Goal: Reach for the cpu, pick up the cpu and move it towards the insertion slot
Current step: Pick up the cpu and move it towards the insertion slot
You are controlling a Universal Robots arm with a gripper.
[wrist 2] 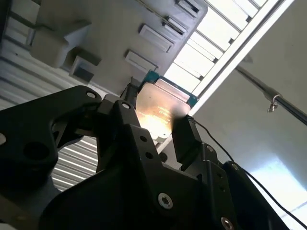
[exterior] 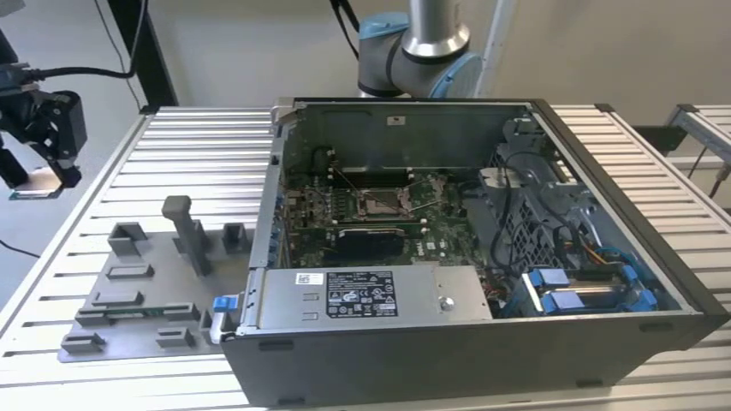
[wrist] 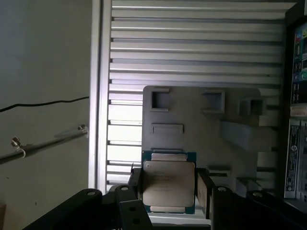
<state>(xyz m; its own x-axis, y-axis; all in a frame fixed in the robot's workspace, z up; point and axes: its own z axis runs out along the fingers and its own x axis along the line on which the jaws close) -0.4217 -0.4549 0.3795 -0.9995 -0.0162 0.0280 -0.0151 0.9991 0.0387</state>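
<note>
The slatted aluminium desk (exterior: 194, 141) carries an open computer case (exterior: 594, 342) with its green motherboard (exterior: 440, 235) exposed, and beside it, toward the exterior view's left, a grey fixture plate (exterior: 149, 300) with raised blocks; the gripper (exterior: 41, 171) hangs out by the desk's edge on the exterior view's left, clear of the plate and well apart from the case; its fingers (wrist: 205, 191) are clamped on the cpu (wrist: 169, 184), one on each opposite edge, the silvery face toward the first wrist view and the chip lifted off the fixture. The insertion slot (exterior: 377, 202), a small metal-framed socket near the middle of the board, lies inside the case walls. The carry toward it seems the step in hand; done well, it likely means holding the chip flat and square in the grip, travelling high enough to clear the case's near wall and the tall post (exterior: 183, 227) on the plate, and avoiding jerks, since so thin an edge hold could let the cpu tilt or slide.
</note>
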